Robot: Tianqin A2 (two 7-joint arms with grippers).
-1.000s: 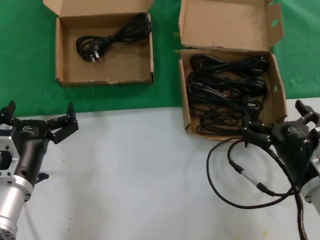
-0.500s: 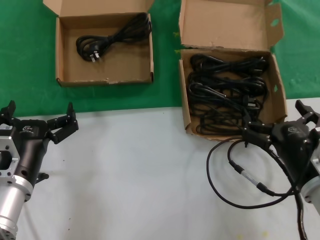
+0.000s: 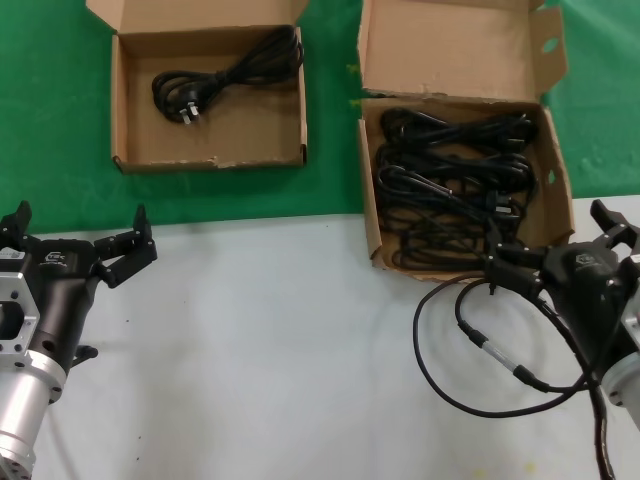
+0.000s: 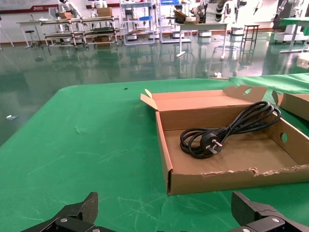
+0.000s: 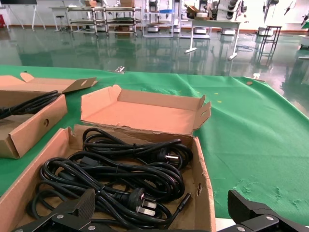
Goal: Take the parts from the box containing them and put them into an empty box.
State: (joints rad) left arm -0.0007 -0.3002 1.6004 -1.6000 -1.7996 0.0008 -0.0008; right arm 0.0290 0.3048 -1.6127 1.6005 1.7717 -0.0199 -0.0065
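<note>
Nearest, above the pale desk (image 3: 260, 350), the left pincer (image 3: 75, 240) hovers spread wide and holds nothing. The right pincer (image 3: 560, 245), also spread wide and empty, hovers at the near edge of the larger cardboard box (image 3: 372, 215), with the robot's thin cable (image 3: 470, 350) looped beside it. Inside that box lies a tangle of black power cords (image 5: 111, 179). They look soft, rubbery and light, but interlaced, so one may drag others along; a pinch across a bundled loop or behind a chunky plug (image 5: 137, 198) seems surest. Farther off on the green cloth (image 4: 82, 145), the smaller box (image 4: 166, 159) already holds one coiled cord (image 4: 217, 135).
</note>
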